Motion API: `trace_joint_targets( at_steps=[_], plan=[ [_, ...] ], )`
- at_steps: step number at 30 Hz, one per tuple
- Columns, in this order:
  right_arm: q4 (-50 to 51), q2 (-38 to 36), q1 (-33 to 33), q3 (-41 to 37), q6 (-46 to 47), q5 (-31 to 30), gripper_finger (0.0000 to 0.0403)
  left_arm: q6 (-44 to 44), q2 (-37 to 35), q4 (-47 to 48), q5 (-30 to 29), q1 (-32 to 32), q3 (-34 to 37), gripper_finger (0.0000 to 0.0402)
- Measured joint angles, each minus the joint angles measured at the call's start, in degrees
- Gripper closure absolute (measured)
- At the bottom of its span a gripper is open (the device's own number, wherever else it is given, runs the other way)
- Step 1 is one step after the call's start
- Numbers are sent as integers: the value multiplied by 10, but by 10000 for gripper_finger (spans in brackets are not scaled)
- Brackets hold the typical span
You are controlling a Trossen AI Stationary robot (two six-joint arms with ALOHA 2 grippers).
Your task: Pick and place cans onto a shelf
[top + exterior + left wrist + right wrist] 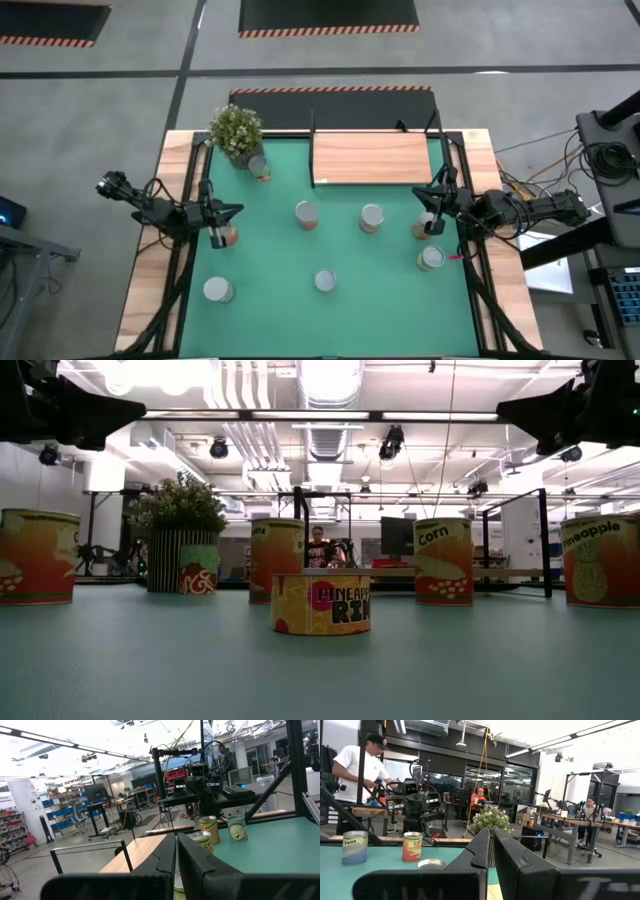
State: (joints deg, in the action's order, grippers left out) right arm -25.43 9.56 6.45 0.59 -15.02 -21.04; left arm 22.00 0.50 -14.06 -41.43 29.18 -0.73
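Note:
Several cans stand upright on the green mat (280,250): one by the plant (260,168), two mid-mat (306,214) (371,217), two toward the near edge (325,281) (218,290), and two at the right (432,258) (425,226). Another can (229,235) is partly hidden under my left gripper. The light-wood shelf (370,158) lies at the far edge. My left gripper (238,210) hovers shut above the mat's left edge. Over the right edge my right gripper (420,192) hovers shut. Neither touches anything.
A potted plant (236,130) stands at the mat's far left corner, beside the shelf. Black frame bars (190,250) run along both table sides. A person (360,767) stands beyond the table in the right wrist view. Open mat lies between the scattered cans.

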Motion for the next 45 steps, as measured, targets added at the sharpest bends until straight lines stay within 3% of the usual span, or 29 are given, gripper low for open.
trace_joint_targets(
  at_steps=[3,5,8,11,20,26,30,38,45],
  plan=[
    [-1,0,0,0,21,0,390,0,0,0,0,0,0,402],
    [-1,0,0,0,99,4,390,-3,0,-1,0,0,0,402],
    [-10,0,-1,0,206,1,390,-112,0,-13,26,0,0,402],
    [-13,0,-1,0,229,0,390,-215,0,-39,46,0,0,402],
    [-37,0,-1,1,292,0,390,-300,0,-128,67,0,0,402],
    [-35,16,-1,24,275,0,390,-226,0,-224,67,0,0,402],
    [-18,75,-1,56,270,0,390,-172,0,-265,67,0,0,402],
    [6,225,-1,168,194,0,390,-187,5,-273,125,0,0,402],
    [171,320,-1,308,158,0,390,-224,42,-283,125,0,0,402]
  ],
)
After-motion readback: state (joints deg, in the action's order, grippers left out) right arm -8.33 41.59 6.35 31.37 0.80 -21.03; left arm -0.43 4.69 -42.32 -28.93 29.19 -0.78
